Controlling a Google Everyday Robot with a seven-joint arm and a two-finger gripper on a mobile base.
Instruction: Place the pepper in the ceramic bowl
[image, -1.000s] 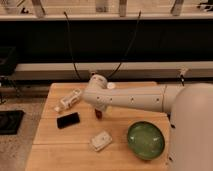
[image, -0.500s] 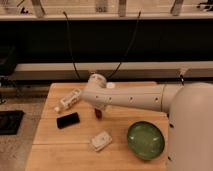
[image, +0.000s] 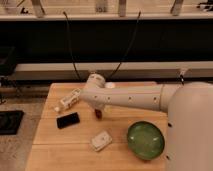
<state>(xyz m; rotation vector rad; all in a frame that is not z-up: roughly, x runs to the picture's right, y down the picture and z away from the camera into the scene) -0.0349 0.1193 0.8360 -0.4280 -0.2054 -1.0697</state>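
Where the pepper (image: 98, 115) lies, the pincer (image: 98, 108) hangs spread over it.

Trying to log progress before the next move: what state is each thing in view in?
gripper: open, low, right at the pepper.
pepper: on the table under the gripper, outside the bowl.
bowl: upright, empty.
phone: lying flat, screen dark.
white box: lying flat.
long white object: lying on its side.
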